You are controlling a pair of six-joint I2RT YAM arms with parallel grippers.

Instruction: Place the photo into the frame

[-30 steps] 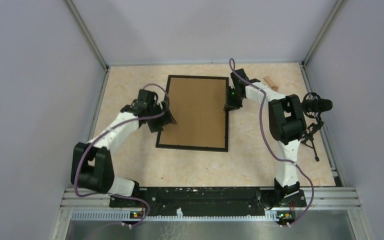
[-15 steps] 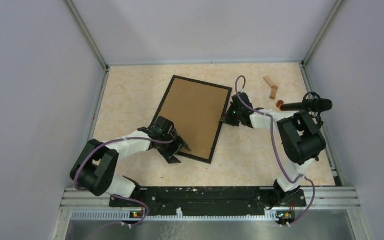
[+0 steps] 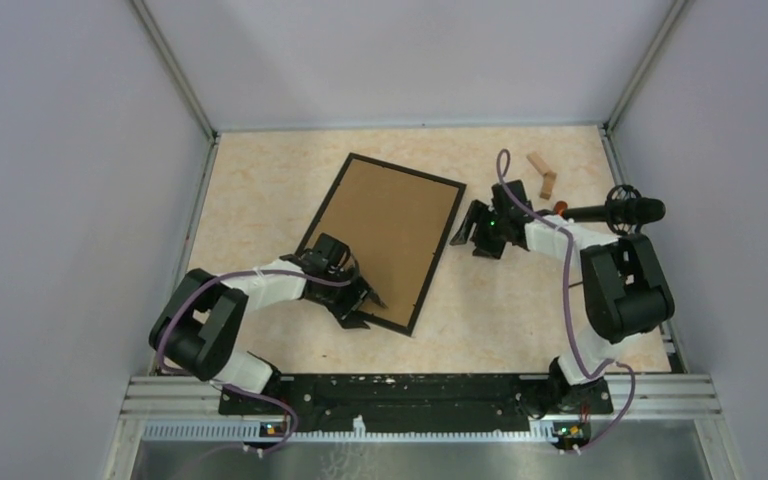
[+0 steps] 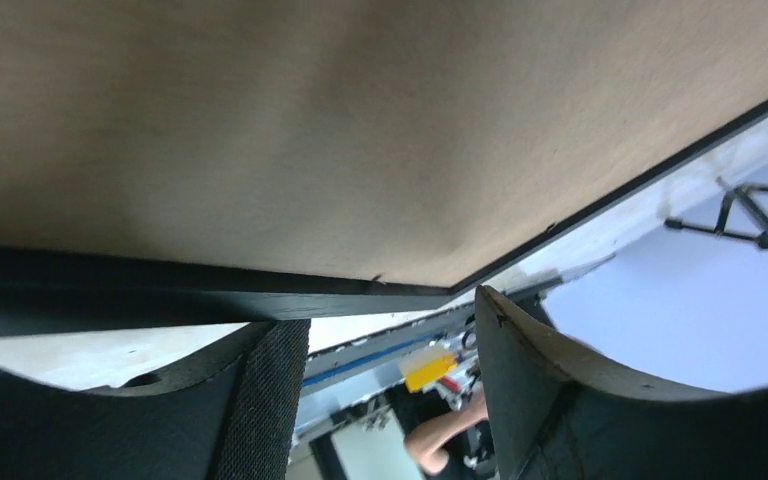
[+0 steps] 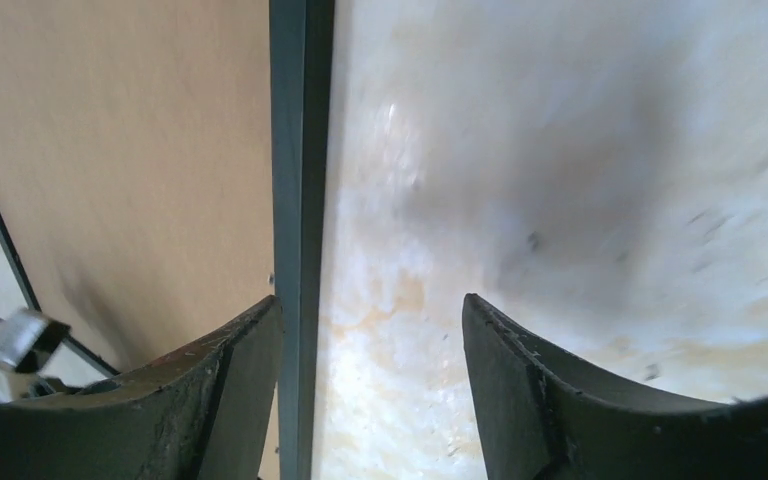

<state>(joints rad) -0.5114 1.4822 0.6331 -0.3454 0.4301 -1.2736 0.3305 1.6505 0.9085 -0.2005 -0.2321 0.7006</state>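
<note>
The frame [image 3: 385, 238] lies back up on the table, turned askew, with a brown board inside a thin black edge. The photo is not in view. My left gripper [image 3: 365, 303] is open at the frame's near edge, close to its near corner. In the left wrist view the brown back [image 4: 360, 120] fills the top, and the black edge [image 4: 210, 290] runs just past my open gripper [image 4: 390, 320]. My right gripper [image 3: 463, 232] is open beside the frame's right edge. In the right wrist view that edge [image 5: 300, 200] runs just inside the left finger of my open gripper [image 5: 372, 310].
Two small wooden blocks [image 3: 543, 172] lie at the back right. A black microphone on a small tripod [image 3: 628, 212] stands at the right edge, with an orange-tipped piece [image 3: 560, 208] beside it. Grey walls close in the table on three sides.
The frame has turned from square to askew, its near end now further left. My left gripper moved nearer, to the frame's near corner. My right gripper moved nearer and drew slightly right of the edge.
</note>
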